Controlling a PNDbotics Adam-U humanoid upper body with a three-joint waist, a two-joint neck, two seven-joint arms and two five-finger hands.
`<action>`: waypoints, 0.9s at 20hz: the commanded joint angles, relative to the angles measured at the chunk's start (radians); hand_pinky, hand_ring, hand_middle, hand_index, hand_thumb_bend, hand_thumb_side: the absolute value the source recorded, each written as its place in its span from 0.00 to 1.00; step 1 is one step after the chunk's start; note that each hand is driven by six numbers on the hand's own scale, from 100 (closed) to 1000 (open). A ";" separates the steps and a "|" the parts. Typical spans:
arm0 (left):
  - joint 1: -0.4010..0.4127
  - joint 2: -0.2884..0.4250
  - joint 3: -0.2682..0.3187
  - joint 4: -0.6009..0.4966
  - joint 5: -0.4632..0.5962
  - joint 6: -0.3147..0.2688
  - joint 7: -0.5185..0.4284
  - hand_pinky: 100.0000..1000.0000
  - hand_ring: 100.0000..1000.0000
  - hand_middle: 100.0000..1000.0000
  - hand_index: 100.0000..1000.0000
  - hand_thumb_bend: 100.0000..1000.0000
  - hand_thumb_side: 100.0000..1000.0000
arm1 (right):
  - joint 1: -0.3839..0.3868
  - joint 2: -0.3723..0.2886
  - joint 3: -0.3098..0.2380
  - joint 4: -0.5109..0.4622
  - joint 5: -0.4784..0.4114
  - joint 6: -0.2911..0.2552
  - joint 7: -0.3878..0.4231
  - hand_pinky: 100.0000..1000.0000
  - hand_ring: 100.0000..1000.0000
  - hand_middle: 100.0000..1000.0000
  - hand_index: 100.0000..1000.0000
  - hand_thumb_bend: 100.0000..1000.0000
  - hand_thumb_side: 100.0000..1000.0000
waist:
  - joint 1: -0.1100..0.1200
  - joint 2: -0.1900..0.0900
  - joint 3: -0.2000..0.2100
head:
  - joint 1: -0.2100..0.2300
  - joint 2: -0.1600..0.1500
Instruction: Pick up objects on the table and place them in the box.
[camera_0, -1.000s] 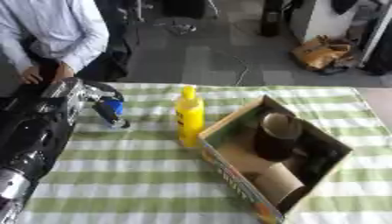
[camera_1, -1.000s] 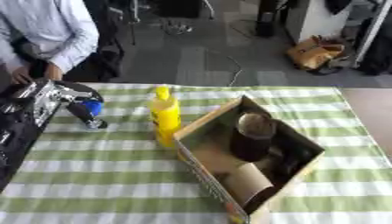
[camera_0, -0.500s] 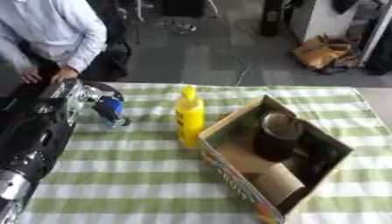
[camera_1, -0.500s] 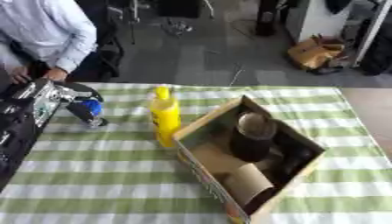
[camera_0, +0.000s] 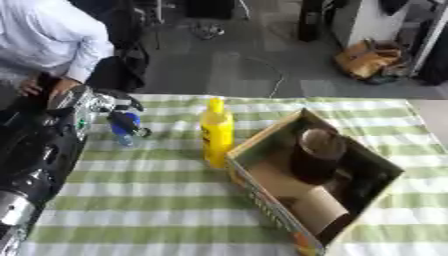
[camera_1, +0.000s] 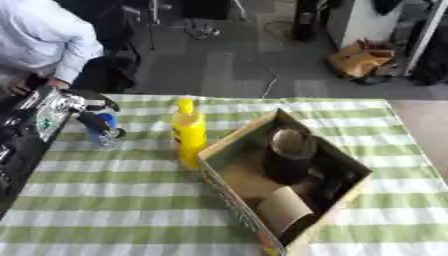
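Observation:
A small clear bottle with a blue top (camera_0: 123, 128) stands on the green-and-white striped tablecloth at the left. My left hand (camera_0: 91, 106) reaches in from the left edge, its dark fingers (camera_1: 100, 124) open around the bottle's blue top. A yellow squeeze bottle (camera_0: 216, 132) stands upright in the middle, right beside the left wall of the open cardboard box (camera_0: 262, 141). Inside the box sit a dark round container (camera_1: 288, 153) and a tan cardboard roll (camera_1: 283, 208). My right hand shows in no view.
A person in a white shirt (camera_0: 44, 40) stands at the table's far left edge, hands (camera_0: 57, 86) at the edge. Bare striped cloth (camera_0: 149, 205) spreads in front of the bottles. Beyond the table lie a grey floor and a tan bag (camera_0: 367, 57).
My left hand stays at the blue-topped bottle, its fingers drawn a little closer round it. The yellow bottle and the box have not moved.

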 joint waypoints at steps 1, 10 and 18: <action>-0.031 0.049 0.004 -0.027 -0.039 0.006 0.002 1.00 1.00 1.00 1.00 0.42 0.60 | -0.010 -0.007 0.002 -0.018 -0.008 -0.006 -0.009 0.81 0.80 0.62 0.52 0.00 1.00 | -0.001 -0.020 -0.002 | 0.002 -0.007; -0.034 0.057 0.016 -0.031 -0.094 0.003 0.028 1.00 1.00 1.00 1.00 0.42 0.61 | -0.010 -0.007 0.004 -0.018 -0.012 -0.006 -0.009 0.81 0.80 0.62 0.53 0.00 1.00 | -0.001 -0.016 -0.001 | 0.007 -0.011; -0.026 0.062 0.024 -0.018 -0.128 0.012 0.047 1.00 1.00 1.00 1.00 0.41 0.61 | -0.011 -0.007 0.003 -0.018 -0.016 -0.005 -0.009 0.81 0.80 0.62 0.52 0.00 1.00 | -0.005 -0.012 -0.005 | 0.013 -0.018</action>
